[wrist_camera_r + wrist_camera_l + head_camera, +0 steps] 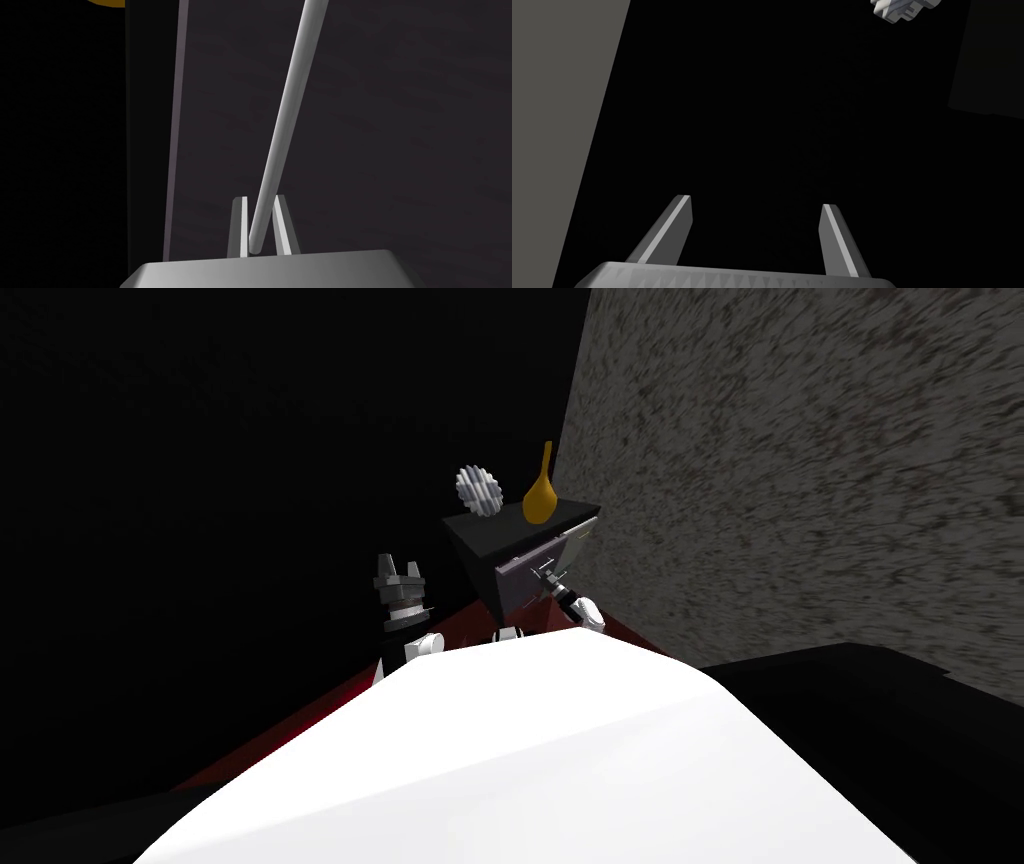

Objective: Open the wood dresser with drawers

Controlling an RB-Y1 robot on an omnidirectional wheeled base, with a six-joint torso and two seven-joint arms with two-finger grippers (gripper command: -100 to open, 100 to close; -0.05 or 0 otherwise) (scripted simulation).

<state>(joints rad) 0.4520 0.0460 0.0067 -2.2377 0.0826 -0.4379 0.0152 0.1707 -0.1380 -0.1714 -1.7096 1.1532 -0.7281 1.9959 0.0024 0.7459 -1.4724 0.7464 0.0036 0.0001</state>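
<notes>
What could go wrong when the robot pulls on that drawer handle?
1. The right gripper pinches the grey handle right at the handle's end, so it might slip off during the pull.
2. The yellow vase, with its thin neck, stands on top of the dresser. A jerky pull could wobble or tip it.

Mid-frame, my right gripper (550, 578) meets the handle (543, 561) of the dresser (480, 536) — yellow vase (540, 501) on top, left gripper (398, 561) lower left.
</notes>
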